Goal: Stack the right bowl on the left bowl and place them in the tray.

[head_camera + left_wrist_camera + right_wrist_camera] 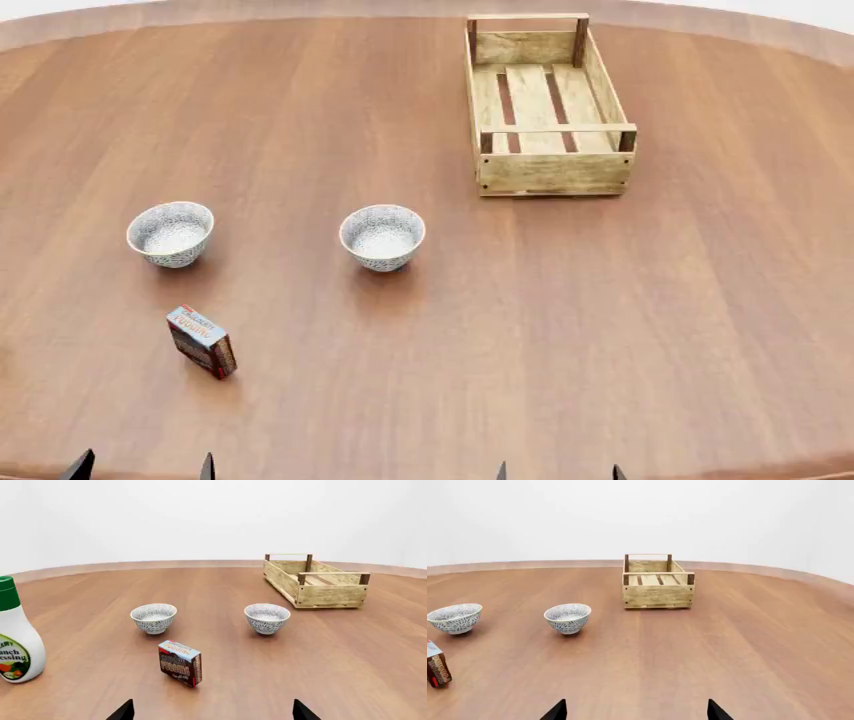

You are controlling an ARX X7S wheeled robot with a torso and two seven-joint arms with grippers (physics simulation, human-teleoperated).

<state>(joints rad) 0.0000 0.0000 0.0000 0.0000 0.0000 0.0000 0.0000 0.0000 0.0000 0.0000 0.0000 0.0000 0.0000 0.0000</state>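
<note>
Sitting apart on the table (641, 330), the left bowl (170, 233) and right bowl (383, 236) stay upright; tray (550, 172) at one o'clock; left gripper (144, 467) and right gripper (558, 471) both spread wide, holding nothing.

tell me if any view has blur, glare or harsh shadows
Head view: sharp and evenly lit, only faint soft shadows under the right bowl, left bowl and tray. Left wrist view: crisp, the ranch dressing bottle is cut off by the frame edge. Right wrist view: equally crisp, no glare on the table.

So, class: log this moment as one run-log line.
stage: start | bowls: apart, unstacked | tray: empty | both jaws: open, holding nothing
</note>
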